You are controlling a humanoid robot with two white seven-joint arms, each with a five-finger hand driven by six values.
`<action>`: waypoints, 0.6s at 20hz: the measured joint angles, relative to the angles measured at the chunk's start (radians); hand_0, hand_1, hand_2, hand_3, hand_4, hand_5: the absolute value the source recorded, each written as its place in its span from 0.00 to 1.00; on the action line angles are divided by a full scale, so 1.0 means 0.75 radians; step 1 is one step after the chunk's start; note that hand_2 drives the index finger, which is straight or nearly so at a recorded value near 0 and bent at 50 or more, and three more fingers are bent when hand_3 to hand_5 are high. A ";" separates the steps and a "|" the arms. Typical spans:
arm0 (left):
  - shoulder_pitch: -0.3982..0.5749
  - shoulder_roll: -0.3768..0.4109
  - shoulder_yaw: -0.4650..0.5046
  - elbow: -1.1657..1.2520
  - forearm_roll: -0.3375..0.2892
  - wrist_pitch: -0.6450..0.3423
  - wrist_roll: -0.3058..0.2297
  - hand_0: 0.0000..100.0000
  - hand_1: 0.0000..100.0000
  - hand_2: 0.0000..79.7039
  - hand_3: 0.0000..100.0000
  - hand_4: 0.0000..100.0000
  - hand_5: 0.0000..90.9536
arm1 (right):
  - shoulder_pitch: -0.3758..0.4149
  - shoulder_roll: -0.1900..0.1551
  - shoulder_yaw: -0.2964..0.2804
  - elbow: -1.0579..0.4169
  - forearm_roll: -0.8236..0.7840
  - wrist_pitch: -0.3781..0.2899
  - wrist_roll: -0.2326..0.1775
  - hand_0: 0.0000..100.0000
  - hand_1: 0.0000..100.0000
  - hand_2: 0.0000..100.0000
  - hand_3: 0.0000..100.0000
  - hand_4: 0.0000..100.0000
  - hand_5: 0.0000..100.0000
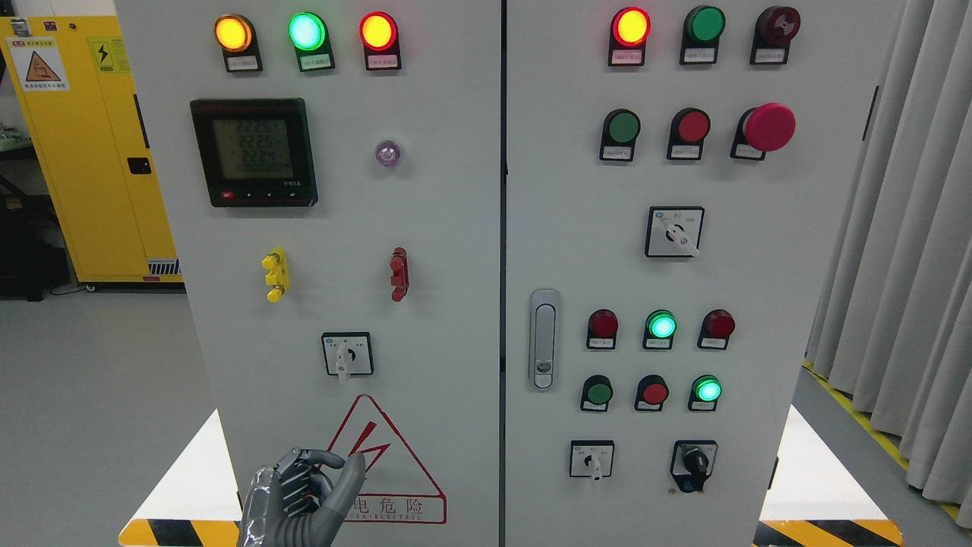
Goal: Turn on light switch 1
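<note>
Low down, left hand [307,497] before red warning triangle [383,463].

Matt painted metal cabinet [456,228], glossy plastic lamps [307,31], chrome-looking latch [544,338], seemingly metallic left hand [304,494].

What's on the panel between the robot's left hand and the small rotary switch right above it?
Head view: only the warning triangle's top and bare panel separate left hand from rotary switch.

Meter [253,152] reads roughly 2225; warning triangle [387,463] says 危险.
</note>
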 measured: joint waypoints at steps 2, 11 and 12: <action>-0.008 -0.003 0.007 -0.001 -0.002 0.010 0.003 0.24 0.67 0.69 0.90 0.89 0.96 | 0.000 0.000 0.000 0.000 0.000 0.000 0.000 0.00 0.50 0.04 0.00 0.00 0.00; -0.065 -0.016 0.026 0.004 -0.014 0.034 0.014 0.20 0.67 0.69 0.90 0.89 0.96 | 0.000 0.000 0.000 0.000 0.000 0.000 0.000 0.00 0.50 0.04 0.00 0.00 0.00; -0.072 -0.017 0.027 0.005 -0.018 0.034 0.015 0.20 0.67 0.69 0.90 0.89 0.96 | 0.000 0.000 0.000 0.000 0.000 0.000 0.000 0.00 0.50 0.04 0.00 0.00 0.00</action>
